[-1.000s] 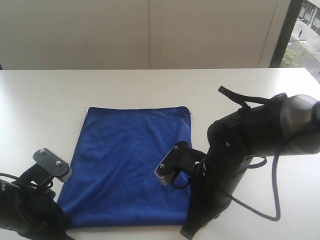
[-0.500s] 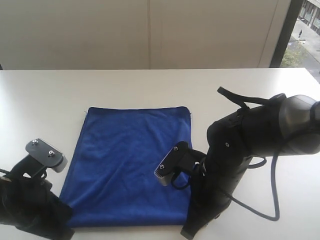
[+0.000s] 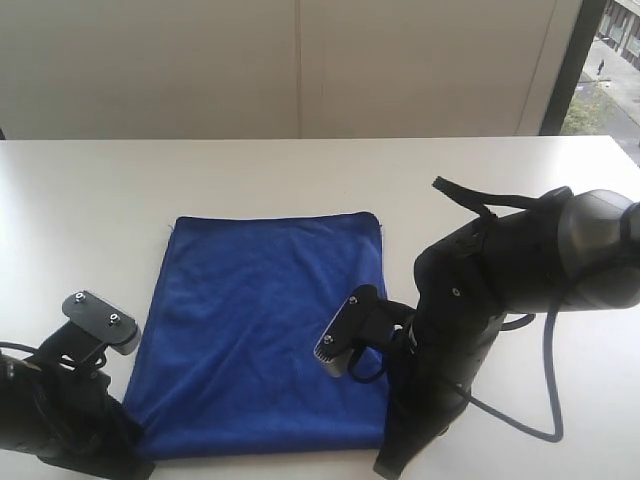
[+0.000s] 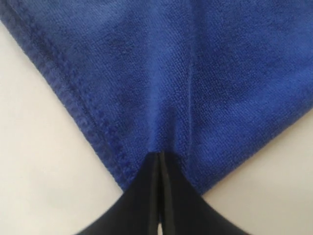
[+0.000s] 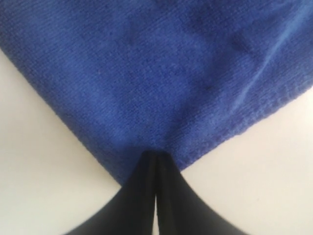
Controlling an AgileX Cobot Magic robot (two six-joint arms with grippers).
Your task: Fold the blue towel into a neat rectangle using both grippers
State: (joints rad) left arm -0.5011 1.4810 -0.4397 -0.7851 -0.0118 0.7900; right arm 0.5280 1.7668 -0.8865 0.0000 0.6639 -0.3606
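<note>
Towel [image 3: 262, 330] lies spread flat on the white table [image 3: 90, 200], a blue rectangle with its far edge straight and its near edge close to the table's front. We see one arm at each near corner. In the left wrist view, the left gripper [image 4: 159, 157] is clenched on the near left corner. Its black fingers [image 4: 142, 196] meet in a thin line with the cloth pinched between them, and a crease runs up from the tips. In the right wrist view, the right gripper [image 5: 155, 154] is likewise clamped on the near right corner, pressed together on the hem. From outside, the right arm [image 3: 480, 300] leans over the towel's right edge, and a black cable [image 3: 530, 425] loops on the table beside it.
</note>
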